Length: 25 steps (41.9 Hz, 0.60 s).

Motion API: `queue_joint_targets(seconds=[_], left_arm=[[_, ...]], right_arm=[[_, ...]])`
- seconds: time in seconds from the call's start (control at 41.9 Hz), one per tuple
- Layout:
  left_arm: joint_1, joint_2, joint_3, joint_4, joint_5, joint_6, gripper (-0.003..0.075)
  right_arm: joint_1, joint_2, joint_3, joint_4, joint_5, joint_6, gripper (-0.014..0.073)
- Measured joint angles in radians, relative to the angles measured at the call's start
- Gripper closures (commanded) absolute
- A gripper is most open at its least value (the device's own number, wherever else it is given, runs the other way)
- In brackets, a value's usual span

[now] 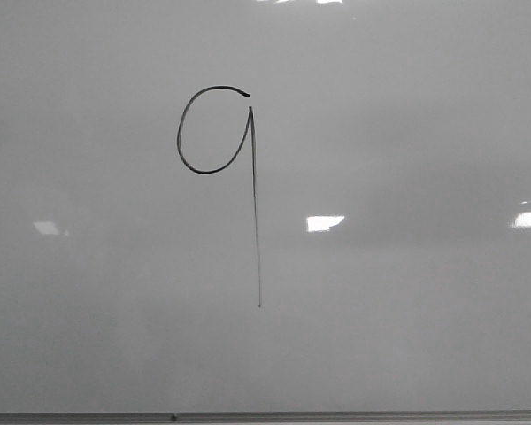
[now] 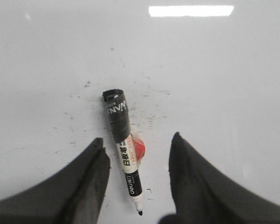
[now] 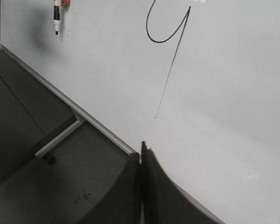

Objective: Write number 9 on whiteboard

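Left hand (image 2: 139,179): fingers spread wide, holding nothing, poised over the marker (image 2: 123,151) with one finger to either side and neither touching it. Marker lies flat on the whiteboard (image 2: 224,70), uncapped, black nib toward the wrist; its grey cap appears stuck on the far end of the barrel, and a red patch shows beside the white label. Small black smudges dot the board around it.

Right hand (image 3: 142,186): fingers pressed together, empty, held over the board's near edge, where the grey metal edge strip (image 3: 60,95) and a frame leg show against the dark floor.

Number 9 (image 1: 221,168): drawn in thin black line left of the board's centre in the front view, an oval loop with a small gap at its upper right and a long straight stem falling well below it. Stem fainter than the loop. Bright rectangular reflections on the board are well apart from it.

Status, by judgement: figure reads as a 9 and looks complete; marker looks set down.

Handling note: lift the left hand straight away from the board, fingers kept spread, so neither finger nudges the marker into rolling and marking the surface. Keep both hands off the ink, which would likely smear easily on the glossy board.
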Motion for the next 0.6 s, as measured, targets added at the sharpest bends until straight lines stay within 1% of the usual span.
queue_joint_targets(seconds=[0.143,0.239,0.286,0.43,0.597], left_arm=[[0.000,-0.243,0.107,-0.011,0.015,0.000,0.0615],[0.000,-0.430,0.180,-0.013,0.026,0.000,0.0699],[0.000,-0.492,0.199,-0.013,0.033,0.000,0.0740],[0.000,-0.694,0.229,-0.015,0.068,0.000,0.0739],[0.000,-0.800,0.229,-0.015,0.071,0.000,0.0739]], right_arm=[[0.000,0.000,0.000,0.000,0.000,0.000,0.0661],[0.000,0.000,0.000,0.000,0.000,0.000,0.0661],[0.000,0.000,0.000,0.000,0.000,0.000,0.0661],[0.000,0.000,0.000,0.000,0.000,0.000,0.0661],[0.000,0.000,0.000,0.000,0.000,0.000,0.0661]])
